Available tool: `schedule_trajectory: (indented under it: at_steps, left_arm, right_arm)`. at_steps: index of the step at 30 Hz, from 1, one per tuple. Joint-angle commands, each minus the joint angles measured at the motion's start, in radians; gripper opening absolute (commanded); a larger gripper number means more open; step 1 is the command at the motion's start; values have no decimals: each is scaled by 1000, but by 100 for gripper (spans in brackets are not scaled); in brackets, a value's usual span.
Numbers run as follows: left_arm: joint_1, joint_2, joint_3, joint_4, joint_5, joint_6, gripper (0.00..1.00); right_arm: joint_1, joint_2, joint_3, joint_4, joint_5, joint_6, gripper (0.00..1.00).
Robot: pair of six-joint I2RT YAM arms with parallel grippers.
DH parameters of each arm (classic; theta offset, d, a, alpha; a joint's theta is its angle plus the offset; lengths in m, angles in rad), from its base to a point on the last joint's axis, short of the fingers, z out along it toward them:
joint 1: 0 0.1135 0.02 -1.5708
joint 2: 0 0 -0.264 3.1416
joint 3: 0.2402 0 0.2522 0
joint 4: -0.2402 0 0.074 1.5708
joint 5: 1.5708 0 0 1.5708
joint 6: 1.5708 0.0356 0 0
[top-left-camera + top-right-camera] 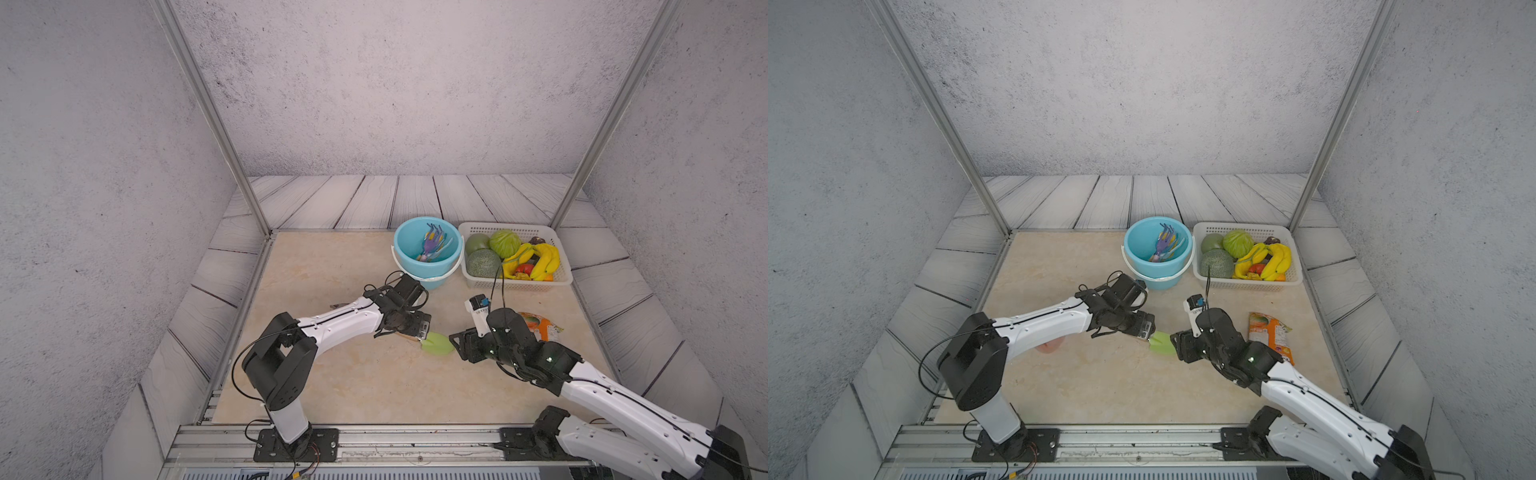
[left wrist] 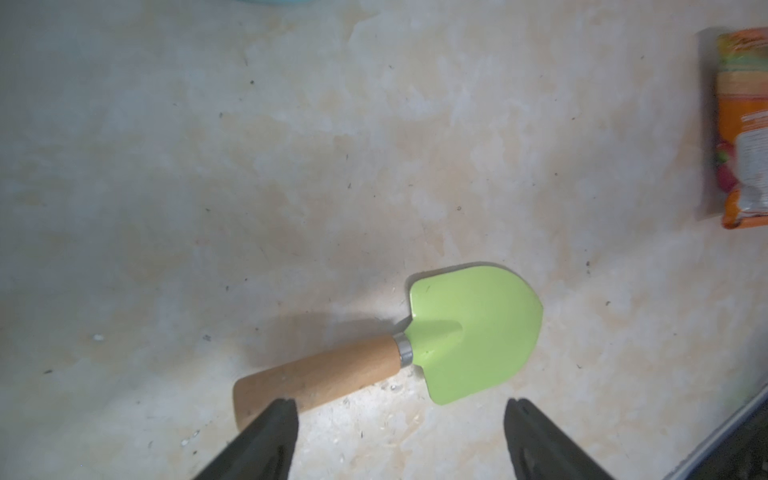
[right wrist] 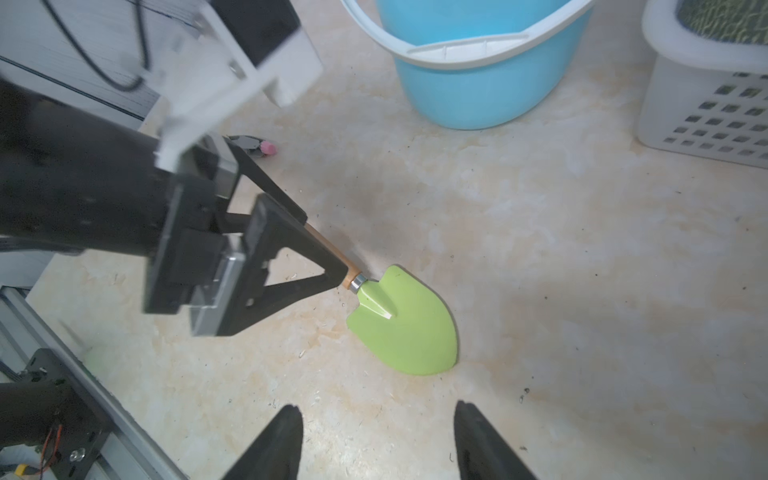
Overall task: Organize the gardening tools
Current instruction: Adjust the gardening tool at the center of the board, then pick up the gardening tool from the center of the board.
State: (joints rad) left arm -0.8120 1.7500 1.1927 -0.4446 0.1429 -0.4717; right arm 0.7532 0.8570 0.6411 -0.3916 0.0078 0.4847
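Trowel pickup looks like your step: it lies flat at the middle of the counter. Left pincer is spread at its handle, right pincer spread nearby. Next, straddle the handle, squeeze, and lift toward the bucket.

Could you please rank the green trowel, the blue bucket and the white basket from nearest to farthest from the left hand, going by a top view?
1. Green trowel: right at the left hand, which is open above it.
2. Blue bucket: just behind the hand.
3. White basket: back right, beyond the bucket.
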Motion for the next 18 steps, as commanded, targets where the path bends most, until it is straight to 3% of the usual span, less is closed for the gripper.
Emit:
schedule_trajectory:
  at_steps: [1,8,18]
  left_arm:
    - [14,50,44,-25,15,49,84]
    - [20,116,44,-21,42,65,83]
    - [0,-1,-146,55,93,7,80]
  right_arm:
    - [-3,-56,-8,-46,32,20,63]
    - [-3,-69,-24,-45,27,23,63]
    - [-2,-27,-43,2,28,34,63]
